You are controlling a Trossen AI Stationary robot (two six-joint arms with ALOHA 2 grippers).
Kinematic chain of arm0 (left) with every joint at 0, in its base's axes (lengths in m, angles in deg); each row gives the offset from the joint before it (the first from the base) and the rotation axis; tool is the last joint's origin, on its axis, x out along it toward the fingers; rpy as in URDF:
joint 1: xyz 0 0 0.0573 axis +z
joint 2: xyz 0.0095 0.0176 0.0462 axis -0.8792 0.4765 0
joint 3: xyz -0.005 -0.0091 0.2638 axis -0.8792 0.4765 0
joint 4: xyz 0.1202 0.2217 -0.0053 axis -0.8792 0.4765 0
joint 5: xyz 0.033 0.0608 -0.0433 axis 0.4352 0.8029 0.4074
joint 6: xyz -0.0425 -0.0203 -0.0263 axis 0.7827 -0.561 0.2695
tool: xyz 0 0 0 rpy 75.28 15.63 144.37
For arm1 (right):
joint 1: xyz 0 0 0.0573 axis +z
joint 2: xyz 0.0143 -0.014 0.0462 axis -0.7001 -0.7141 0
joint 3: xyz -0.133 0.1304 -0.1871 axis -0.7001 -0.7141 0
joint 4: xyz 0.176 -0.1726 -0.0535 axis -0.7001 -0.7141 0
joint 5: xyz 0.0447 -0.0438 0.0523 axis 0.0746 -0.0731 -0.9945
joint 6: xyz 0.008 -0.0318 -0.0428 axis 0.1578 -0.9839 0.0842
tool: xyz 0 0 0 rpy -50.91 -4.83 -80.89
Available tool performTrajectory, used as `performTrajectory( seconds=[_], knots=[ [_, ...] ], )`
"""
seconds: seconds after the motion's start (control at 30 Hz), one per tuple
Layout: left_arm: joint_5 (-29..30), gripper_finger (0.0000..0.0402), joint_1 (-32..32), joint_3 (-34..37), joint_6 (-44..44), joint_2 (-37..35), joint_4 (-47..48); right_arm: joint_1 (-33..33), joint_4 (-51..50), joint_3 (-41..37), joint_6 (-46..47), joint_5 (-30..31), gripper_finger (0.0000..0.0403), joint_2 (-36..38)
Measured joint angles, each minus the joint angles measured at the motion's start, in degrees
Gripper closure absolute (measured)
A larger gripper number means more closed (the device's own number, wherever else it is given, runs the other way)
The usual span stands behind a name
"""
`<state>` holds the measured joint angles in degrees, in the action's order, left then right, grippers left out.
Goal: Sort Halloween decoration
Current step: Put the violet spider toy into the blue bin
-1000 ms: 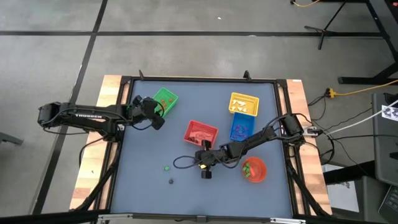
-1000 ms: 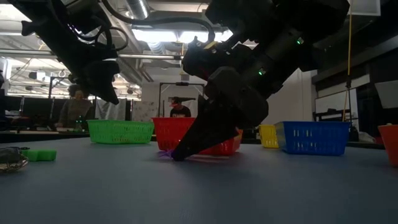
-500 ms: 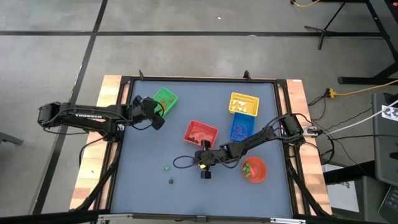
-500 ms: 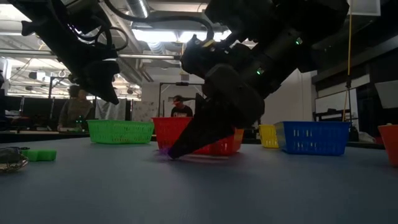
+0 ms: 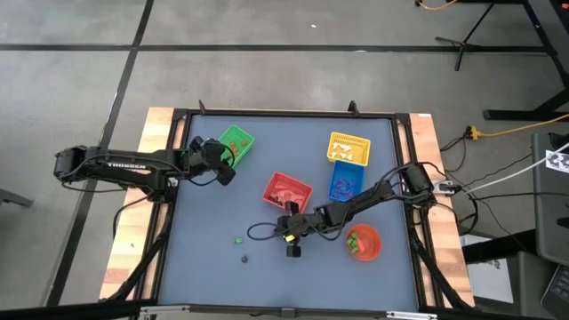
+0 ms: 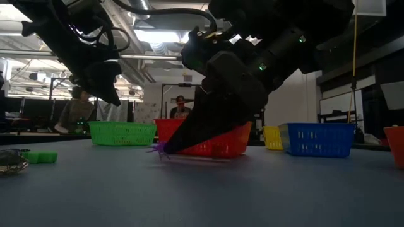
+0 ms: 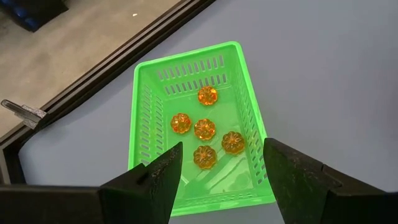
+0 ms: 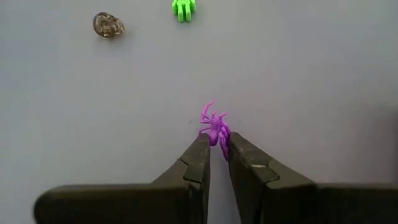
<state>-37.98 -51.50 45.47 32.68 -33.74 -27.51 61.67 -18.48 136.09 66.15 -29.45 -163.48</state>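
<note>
R gripper [image 8: 217,148] clamped on purple spider [image 8: 213,127], just off the table [image 5: 213,276], mid-table near the red basket [image 5: 286,190]. L gripper [image 7: 217,165] fingers apart, over green basket [image 7: 144,130] w/ five orange pumpkins [image 7: 204,129], near table's far-left corner.

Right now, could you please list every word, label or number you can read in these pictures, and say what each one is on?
"THUDDEN", or close to it: white capitals along the left arm in the high view, too small to be sure of.
A black-and-white marker at the right edge of the high view: no readable text.
Baskets, trinkets, table: no readable text.
</note>
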Motion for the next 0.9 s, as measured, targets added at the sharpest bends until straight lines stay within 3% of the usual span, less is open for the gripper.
performTrajectory(
  seconds=[0.9],
  knots=[
    [0.0, 0.0193, 0.0, 0.0, 0.0, 0.0, 0.0, 0.0, -0.4, 0.0, 0.0, 0.0, 0.0353, 2.0]
  ],
)
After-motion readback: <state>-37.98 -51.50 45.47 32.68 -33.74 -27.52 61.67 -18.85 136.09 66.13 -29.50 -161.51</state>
